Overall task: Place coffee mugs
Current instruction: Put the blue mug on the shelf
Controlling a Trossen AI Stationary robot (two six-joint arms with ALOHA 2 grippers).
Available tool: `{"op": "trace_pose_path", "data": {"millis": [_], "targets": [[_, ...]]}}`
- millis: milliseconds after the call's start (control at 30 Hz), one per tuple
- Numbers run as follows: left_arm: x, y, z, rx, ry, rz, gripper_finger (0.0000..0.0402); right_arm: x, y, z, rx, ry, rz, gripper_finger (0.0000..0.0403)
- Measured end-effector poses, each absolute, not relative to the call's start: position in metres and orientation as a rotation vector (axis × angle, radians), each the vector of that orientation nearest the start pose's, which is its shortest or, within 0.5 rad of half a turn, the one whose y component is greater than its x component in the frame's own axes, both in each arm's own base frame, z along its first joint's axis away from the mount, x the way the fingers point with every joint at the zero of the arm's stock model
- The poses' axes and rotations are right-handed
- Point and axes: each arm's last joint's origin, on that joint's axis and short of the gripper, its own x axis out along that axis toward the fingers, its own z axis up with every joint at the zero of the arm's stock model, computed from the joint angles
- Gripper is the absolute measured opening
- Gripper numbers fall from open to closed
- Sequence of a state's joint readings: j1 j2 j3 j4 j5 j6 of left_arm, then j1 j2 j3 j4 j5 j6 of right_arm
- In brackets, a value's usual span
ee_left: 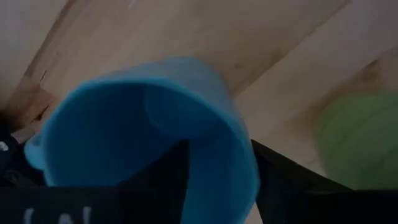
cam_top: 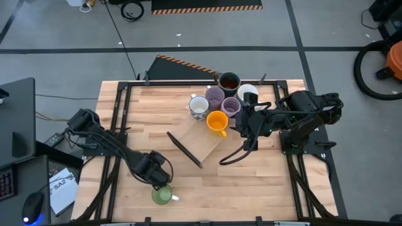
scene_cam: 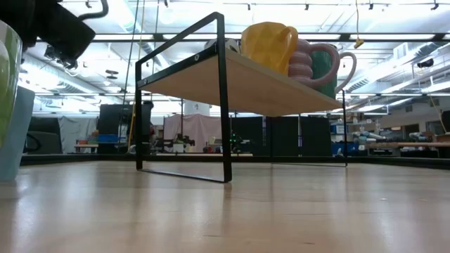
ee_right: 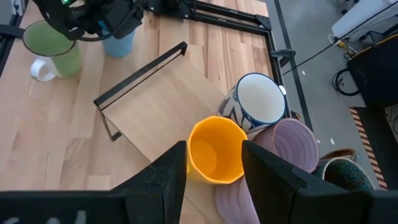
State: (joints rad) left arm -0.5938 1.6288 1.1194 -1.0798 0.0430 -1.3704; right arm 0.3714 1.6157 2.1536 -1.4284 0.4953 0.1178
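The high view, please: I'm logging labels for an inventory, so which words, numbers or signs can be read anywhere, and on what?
"SA2": partly legible print on the white paper lying off the table's left edge; the rest is too small to read.
White marks on the left gripper in its wrist view: cut off, unreadable.
Mugs and shelf: no text visible.

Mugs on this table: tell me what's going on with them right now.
The left gripper is down at the blue mug, which stands on the table at the near edge next to the green mug. The right gripper is at the orange mug, which sits on the low shelf. The lilac mugs, white mugs and dark mug are bunched just behind it.
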Motion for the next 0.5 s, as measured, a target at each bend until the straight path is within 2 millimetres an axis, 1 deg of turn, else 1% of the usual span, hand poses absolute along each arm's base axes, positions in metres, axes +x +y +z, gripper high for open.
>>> {"op": "trace_pose_path", "data": {"millis": [133, 333, 500], "targets": [[0.231, -0.157, 0.2, -0.604, 1.543, 0.58, 0.012, 0.257, 0.085, 0.472, -0.269, 0.797, -0.16, 0.016], [0.233, -0.152, 0.201, -0.58, 1.556, 0.56, 0.0026, 0.258, 0.086, 0.473, -0.264, 0.785, -0.159, 0.016], [0.235, -0.144, 0.204, -0.603, 1.595, 0.525, 0.0028, 0.259, 0.086, 0.474, -0.265, 0.77, -0.155, 0.016]]}}
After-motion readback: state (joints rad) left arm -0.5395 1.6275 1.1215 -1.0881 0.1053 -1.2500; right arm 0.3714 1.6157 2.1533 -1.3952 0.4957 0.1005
